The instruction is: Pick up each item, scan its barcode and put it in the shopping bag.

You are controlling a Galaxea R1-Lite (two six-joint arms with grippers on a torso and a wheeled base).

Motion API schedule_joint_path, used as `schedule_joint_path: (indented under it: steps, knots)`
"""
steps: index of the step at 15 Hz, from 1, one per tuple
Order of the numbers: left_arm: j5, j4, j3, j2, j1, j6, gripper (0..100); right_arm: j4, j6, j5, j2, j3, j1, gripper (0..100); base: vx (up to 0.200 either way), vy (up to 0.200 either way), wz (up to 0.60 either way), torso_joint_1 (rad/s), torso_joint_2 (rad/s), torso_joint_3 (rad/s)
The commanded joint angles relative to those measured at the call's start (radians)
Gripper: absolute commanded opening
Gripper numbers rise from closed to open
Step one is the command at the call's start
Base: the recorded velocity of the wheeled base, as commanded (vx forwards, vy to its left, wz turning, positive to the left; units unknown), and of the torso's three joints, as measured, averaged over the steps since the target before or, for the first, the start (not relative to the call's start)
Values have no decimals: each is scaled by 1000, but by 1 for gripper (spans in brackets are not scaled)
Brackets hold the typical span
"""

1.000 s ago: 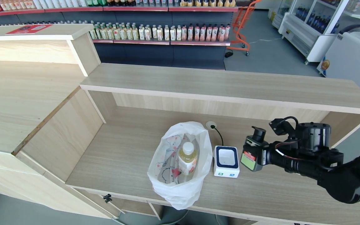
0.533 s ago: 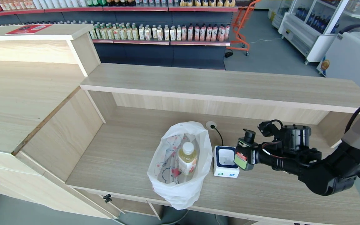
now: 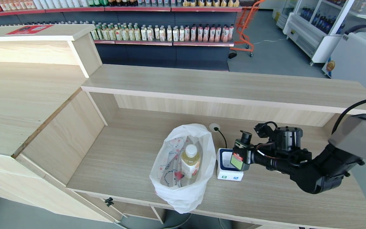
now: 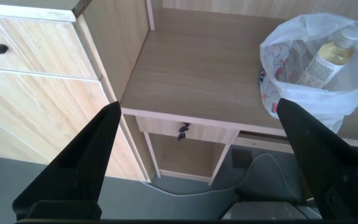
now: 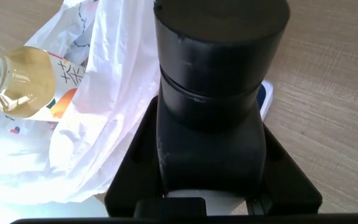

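Pale wood makes up the counter (image 3: 122, 152), with a raised ledge (image 3: 233, 86) along its far side and drawers (image 4: 30, 81) with black handles at the far left. The left gripper (image 4: 197, 109) hangs off the near edge of the counter, a little higher than its top and in front of the drawers. Its two dark fingers (image 4: 79, 162) are spread wide with nothing between them.

Right of that, near the middle of the counter and close to its front edge, sits the white plastic bag (image 3: 178, 197), mouth open upward. A drink (image 3: 190, 160) with a white cap and yellowish liquid stands inside it, leaning a little against the bag's wall. From the left wrist view the bag (image 4: 328, 99) and the drink (image 4: 331, 53) show from the near side.

Just beside the bag on its right stands the scanner (image 3: 225, 165), a white box with a blue-rimmed window facing up. Its black cable (image 3: 222, 137) runs back to a round port (image 3: 214, 128) in the counter.

Over the scanner's right edge is a dark bottle (image 3: 240, 156) with a black pump-like top and a green and red label turned toward the bag. The right gripper (image 3: 251, 158) is clamped on it from the right, holding it upright and off the counter. In the right wrist view the dark bottle (image 5: 219, 93) stands close before the camera, with the bag (image 5: 104, 143) and the drink (image 5: 17, 87) beyond it.
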Motion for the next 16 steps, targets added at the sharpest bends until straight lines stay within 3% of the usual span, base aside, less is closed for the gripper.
schedule_joint_path:
  steps: [1, 16]
  knots:
    - [0, 0, 0, 0, 0, 0, 100, -1, 8, 0, 34, -28, 14, 0, 0, 0, 0, 0, 0, 0]
    - [0, 0, 0, 0, 0, 0, 100, -4, 5, -6, 114, -97, 16, 0, 0, 0, 0, 0, 0, 0]
